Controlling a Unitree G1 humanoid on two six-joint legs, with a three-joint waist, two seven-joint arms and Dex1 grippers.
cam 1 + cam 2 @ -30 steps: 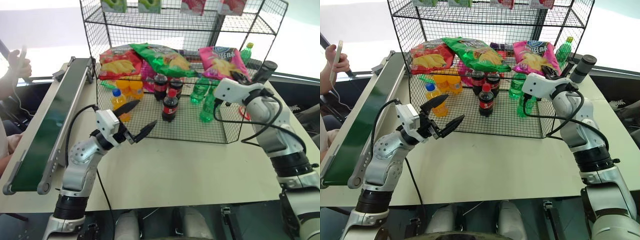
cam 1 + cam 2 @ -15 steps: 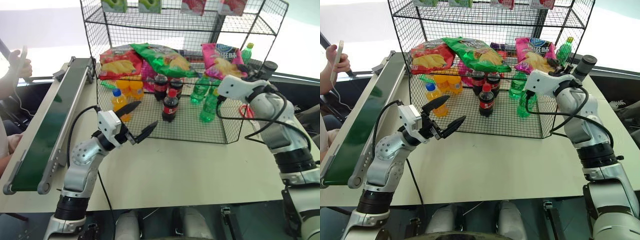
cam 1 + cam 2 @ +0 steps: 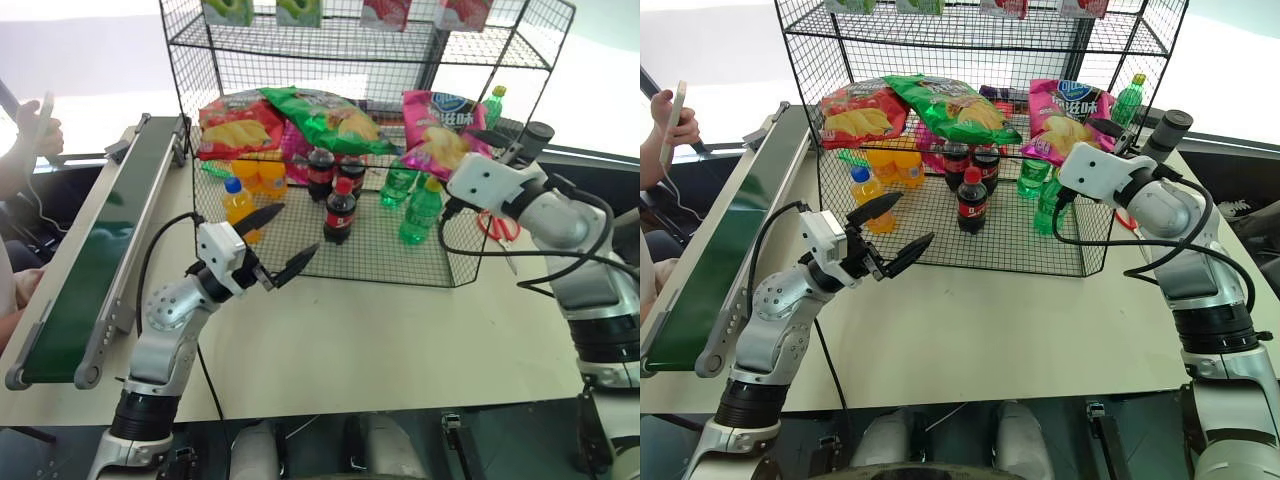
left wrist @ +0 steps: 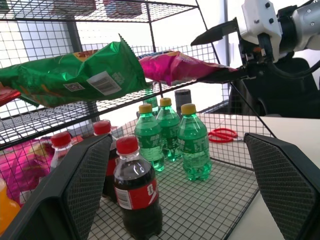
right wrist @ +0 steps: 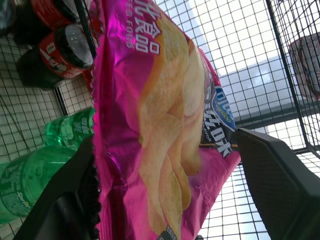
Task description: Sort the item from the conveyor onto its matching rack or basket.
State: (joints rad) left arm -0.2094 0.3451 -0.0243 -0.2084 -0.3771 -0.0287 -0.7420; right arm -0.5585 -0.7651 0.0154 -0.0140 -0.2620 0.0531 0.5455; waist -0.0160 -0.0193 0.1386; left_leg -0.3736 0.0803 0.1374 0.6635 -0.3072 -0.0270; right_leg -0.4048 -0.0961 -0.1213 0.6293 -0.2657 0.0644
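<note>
The crinkly pink bag [image 3: 1068, 118] lay on the wire rack's [image 3: 250, 60] middle shelf, its near edge between the spread fingers of the right claw [image 3: 1106, 135], which gripped nothing. The bag's underside was hidden. Green bottles [image 3: 420, 212] stood below that claw. The left claw [image 3: 283, 240] hung wide open and empty, well apart from the bag

A magenta chip bag [image 3: 437, 128] with yellow chips lies on the black wire rack [image 3: 250, 60] beside green [image 3: 325, 118] and red [image 3: 238, 125] bags.
</note>
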